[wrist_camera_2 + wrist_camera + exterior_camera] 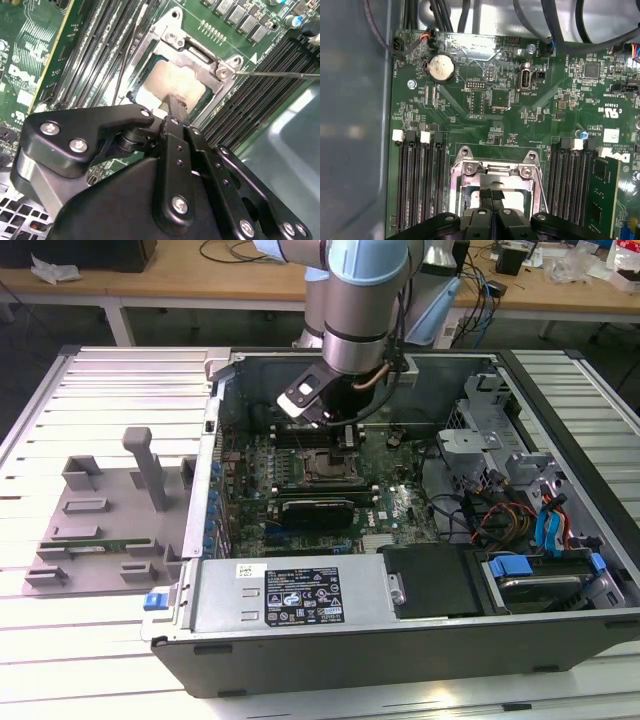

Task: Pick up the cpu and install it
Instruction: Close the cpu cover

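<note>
Setting: open pc case (300, 590) lying flat on a slatted table (100, 390); green motherboard (510, 125) inside, arm reaching down into it.
Nearest thing: metal socket frame (492, 170), mid-board, w/ memory slots (420, 180) on either side.
Grip state: gripper (176, 104) is clenched. Both wrist views show the two black fingers (486, 194) pressed together into one narrow bar, no gap btwn them, nothing pinched.
Chip location: cpu (172, 80) lies flat inside the socket frame, pale silver-grey top up; not lifted, no tilt that can be made out.
Key relation: cpu sits straight below the fingertips. Tips are over its top face, nearer one edge than dead centre, touching or just above it; contact can't be told for sure.
Axis: chip is square, so no long axis; its edges run parallel w/ the frame's sides and w/ the memory slots.
Arm: single arm, no choice of side; in the exterior view the wrist hangs roughly vertical over the socket.
Status (judgement): cpu looks dropped into the socket, so pick and place prob. done. Thin lever rod (280, 75) sticks out sideways over the slots; whether the frame is clamped down can't be told.
Elsewhere: grey fixture (110, 510) on the table, at the exterior view's left of the case, well apart from the gripper.
</note>
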`<state>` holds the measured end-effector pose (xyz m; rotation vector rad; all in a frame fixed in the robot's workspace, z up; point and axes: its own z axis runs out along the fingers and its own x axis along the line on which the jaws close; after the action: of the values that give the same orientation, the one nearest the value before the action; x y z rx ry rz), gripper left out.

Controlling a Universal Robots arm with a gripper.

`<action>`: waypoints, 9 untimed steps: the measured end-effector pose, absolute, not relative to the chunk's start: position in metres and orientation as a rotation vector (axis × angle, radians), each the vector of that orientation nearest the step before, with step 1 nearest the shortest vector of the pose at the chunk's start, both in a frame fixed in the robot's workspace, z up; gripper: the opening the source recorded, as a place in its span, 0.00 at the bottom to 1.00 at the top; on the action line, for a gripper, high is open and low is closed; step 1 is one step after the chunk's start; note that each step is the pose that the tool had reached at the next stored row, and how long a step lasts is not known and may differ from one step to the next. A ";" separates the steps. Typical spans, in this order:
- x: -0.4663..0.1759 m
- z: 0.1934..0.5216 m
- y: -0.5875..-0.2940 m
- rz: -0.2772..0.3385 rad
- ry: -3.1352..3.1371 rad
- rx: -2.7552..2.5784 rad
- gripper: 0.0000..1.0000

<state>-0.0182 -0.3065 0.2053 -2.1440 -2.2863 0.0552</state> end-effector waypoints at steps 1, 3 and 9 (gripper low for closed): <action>-0.018 0.207 -0.307 0.057 -2.286 -2.144 0.11; -0.017 0.212 -0.307 0.057 -2.286 -2.144 0.11; -0.017 0.239 -0.307 0.057 -2.286 -2.144 0.11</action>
<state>-0.0174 -0.3067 0.2386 -2.1441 -2.2864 0.0575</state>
